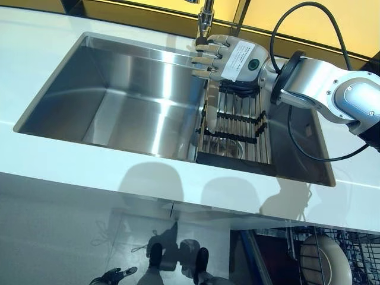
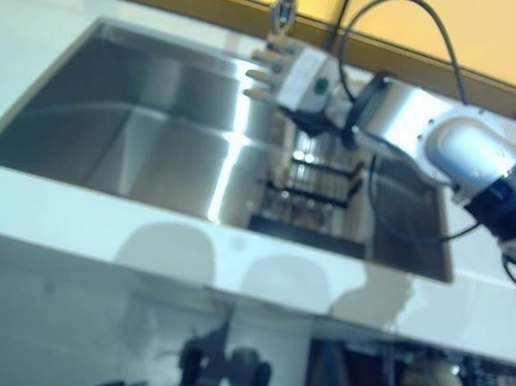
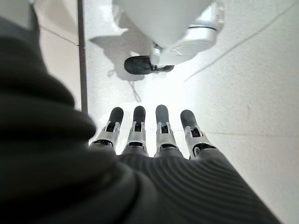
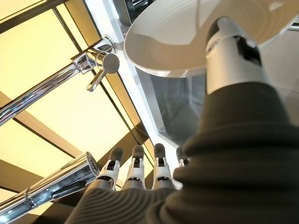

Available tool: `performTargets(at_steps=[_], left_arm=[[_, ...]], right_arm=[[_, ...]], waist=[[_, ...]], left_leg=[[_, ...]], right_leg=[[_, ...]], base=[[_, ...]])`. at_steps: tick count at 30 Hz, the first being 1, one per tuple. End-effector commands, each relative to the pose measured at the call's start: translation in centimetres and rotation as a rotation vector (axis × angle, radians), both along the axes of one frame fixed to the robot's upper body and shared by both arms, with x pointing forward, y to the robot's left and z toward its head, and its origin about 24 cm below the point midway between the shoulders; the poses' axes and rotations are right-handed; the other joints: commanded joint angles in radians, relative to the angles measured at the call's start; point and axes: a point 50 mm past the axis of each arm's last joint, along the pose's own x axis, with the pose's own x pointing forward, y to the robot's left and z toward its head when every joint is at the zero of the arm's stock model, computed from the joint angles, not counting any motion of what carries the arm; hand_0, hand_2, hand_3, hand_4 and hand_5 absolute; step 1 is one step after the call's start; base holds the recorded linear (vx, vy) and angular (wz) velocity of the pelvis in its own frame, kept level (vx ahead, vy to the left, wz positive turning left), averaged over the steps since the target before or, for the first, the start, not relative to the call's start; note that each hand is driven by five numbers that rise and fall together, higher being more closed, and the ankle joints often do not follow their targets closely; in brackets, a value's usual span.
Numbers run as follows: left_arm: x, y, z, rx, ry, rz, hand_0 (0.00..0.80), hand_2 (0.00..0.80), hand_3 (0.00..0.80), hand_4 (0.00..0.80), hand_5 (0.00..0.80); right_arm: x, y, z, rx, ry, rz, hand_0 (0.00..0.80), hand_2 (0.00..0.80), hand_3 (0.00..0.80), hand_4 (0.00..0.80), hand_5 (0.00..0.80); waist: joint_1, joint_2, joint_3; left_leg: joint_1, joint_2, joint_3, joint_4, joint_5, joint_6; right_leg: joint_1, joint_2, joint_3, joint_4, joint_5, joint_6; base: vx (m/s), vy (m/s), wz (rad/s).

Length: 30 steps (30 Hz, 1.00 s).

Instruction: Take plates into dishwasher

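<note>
My right hand (image 1: 228, 58) hovers over the dish rack (image 1: 234, 127) in the right part of the steel sink (image 1: 119, 101), close to the tap, fingers straight and spread. In the right wrist view a white plate (image 4: 177, 37) shows just past the thumb (image 4: 229, 56); I cannot tell whether the thumb touches it. That plate shows edge-on below the hand in the left eye view. My left hand (image 1: 113, 275) hangs low by the floor, fingers straight (image 3: 140, 128), holding nothing. Another white plate (image 1: 323, 261) stands in the open dishwasher rack (image 1: 362, 249) below the counter at lower right.
The chrome tap (image 1: 206, 18) rises at the sink's back edge right beside my right hand, also in the right wrist view (image 4: 93, 60). A white counter (image 1: 89, 178) surrounds the sink. A yellow wall runs behind it.
</note>
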Motion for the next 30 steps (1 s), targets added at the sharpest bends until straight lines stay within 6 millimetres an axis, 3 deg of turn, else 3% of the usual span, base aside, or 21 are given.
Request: performTargets(at_steps=[1,8,26,27,28,30], left_arm=[[0.6,0.8,0.5,0.019,-0.071,0.07,0.0,0.0,0.0,0.0,0.0],[1.6,1.0,1.0,0.001,-0.152,0.142,0.0,0.0,0.0,0.0,0.0],[2.3,0.2,1.1,-0.073,-0.201,0.168,0.0,0.0,0.0,0.0,0.0],[2.4,0.1,1.1,-0.077,-0.201,0.17,0.0,0.0,0.0,0.0,0.0],[2.3,0.1,1.1,-0.081,-0.202,0.173,0.0,0.0,0.0,0.0,0.0],[2.4,0.0,1.1,-0.087,-0.205,0.181,0.0,0.0,0.0,0.0,0.0]], right_arm=[[0.2,-1.5,1.1,-0.013,-0.04,-0.069,0.0,0.0,0.0,0.0,0.0],[0.6,-2.2,0.9,-0.006,-0.04,-0.082,0.0,0.0,0.0,0.0,0.0],[1.0,-1.6,0.4,-0.058,-0.062,-0.08,0.0,0.0,0.0,0.0,0.0],[0.9,-1.5,0.5,-0.064,-0.066,-0.077,0.088,0.088,0.088,0.088,0.088],[0.9,-1.3,0.4,-0.07,-0.071,-0.074,0.235,0.235,0.235,0.235,0.235],[0.8,-1.0,0.3,-0.098,-0.081,-0.073,0.8,0.8,0.8,0.8,0.8]], waist=[[0.013,0.011,0.013],[0.021,0.014,0.032],[0.031,0.024,0.072],[0.031,0.024,0.073],[0.032,0.024,0.073],[0.032,0.023,0.073]], left_leg=[[-0.01,-0.023,0.045,-0.01,-0.061,0.019],[-0.025,-0.024,0.037,-0.01,-0.055,0.02],[-0.058,-0.03,0.018,-0.01,-0.033,0.02],[-0.059,-0.03,0.017,-0.01,-0.033,0.021],[-0.06,-0.03,0.017,-0.01,-0.032,0.021],[-0.061,-0.031,0.014,-0.01,-0.03,0.021]], right_leg=[[0.018,0.021,0.004,-0.001,-0.069,0.053],[0.004,0.019,0.0,0.004,-0.068,0.051],[-0.03,0.013,-0.011,0.015,-0.06,0.049],[-0.03,0.013,-0.011,0.015,-0.06,0.049],[-0.031,0.013,-0.011,0.014,-0.059,0.049],[-0.033,0.013,-0.013,0.014,-0.058,0.049]], base=[[0.0,0.0,0.0],[0.0,0.0,0.0],[-0.003,0.003,0.01],[-0.015,0.018,0.05],[-0.016,0.014,0.03],[0.0,0.0,0.0]])
